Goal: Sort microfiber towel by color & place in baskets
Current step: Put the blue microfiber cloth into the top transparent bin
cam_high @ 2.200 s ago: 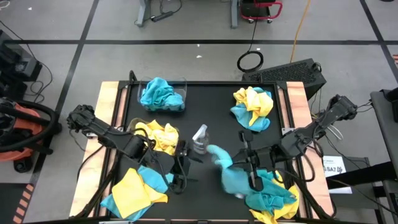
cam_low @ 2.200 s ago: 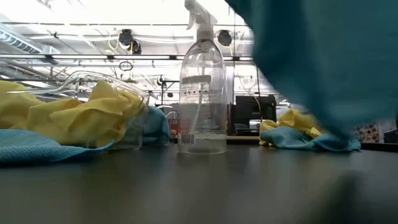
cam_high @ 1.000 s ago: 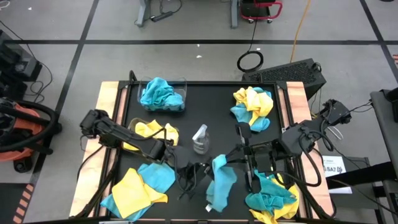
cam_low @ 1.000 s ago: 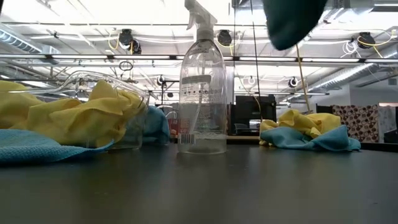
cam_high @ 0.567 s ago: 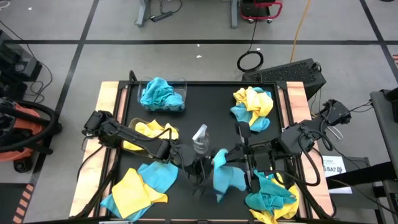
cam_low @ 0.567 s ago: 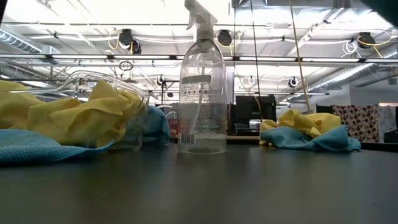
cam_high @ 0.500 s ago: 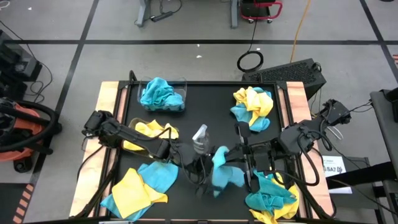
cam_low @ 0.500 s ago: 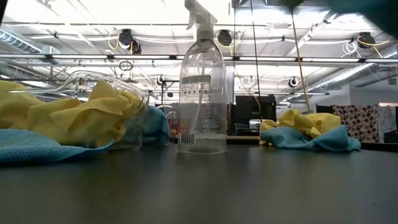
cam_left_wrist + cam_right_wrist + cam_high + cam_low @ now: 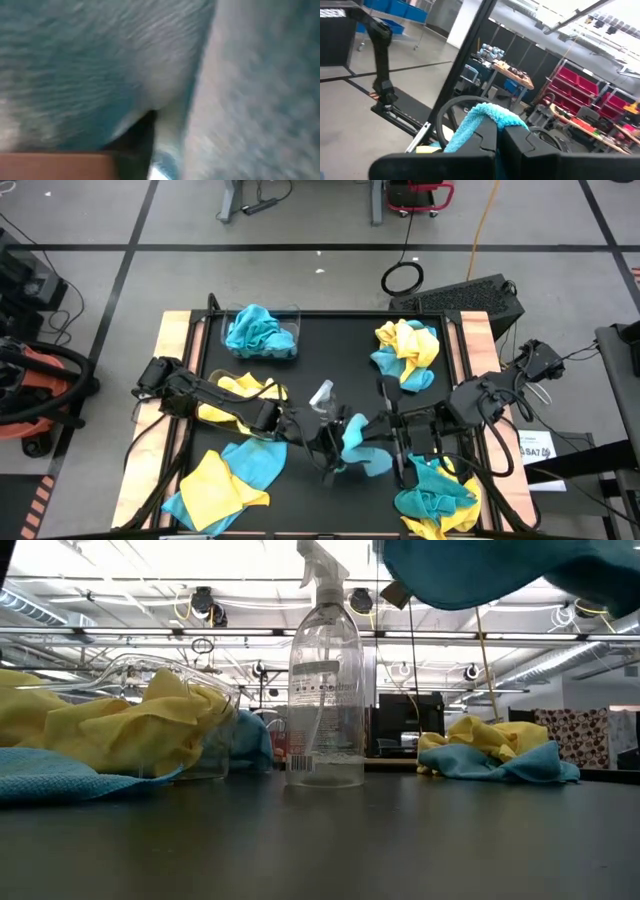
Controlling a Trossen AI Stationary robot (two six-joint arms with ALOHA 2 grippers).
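Note:
A teal microfiber towel (image 9: 357, 444) hangs in the air over the table's middle, between my two grippers; the low view shows it high above the tabletop (image 9: 480, 568). My right gripper (image 9: 381, 434) is shut on it from the right. My left gripper (image 9: 331, 450) is at the towel's left side, and teal cloth (image 9: 100, 65) fills its wrist view. One basket (image 9: 262, 332) at the far left holds teal towels. A second basket (image 9: 240, 398) nearer holds yellow towels. My right gripper pinches a bunched fold of the teal towel (image 9: 487, 114) between its two fingers (image 9: 520, 142). The cloth sticks out past the fingertips. The fingers come roughly level from the table's right side. The towel is lifted clear of the table and sags slack toward my left gripper.
A clear spray bottle (image 9: 322, 402) stands upright just beyond the held towel. Mixed yellow and teal towels lie in piles at the far right (image 9: 406, 352), the near left (image 9: 225, 480) and the near right (image 9: 435, 498).
My left gripper has moved toward the table's right, up to the towel. The towel, which hung long toward the near edge below my right gripper, is now gathered into a short bunch between the two grippers.

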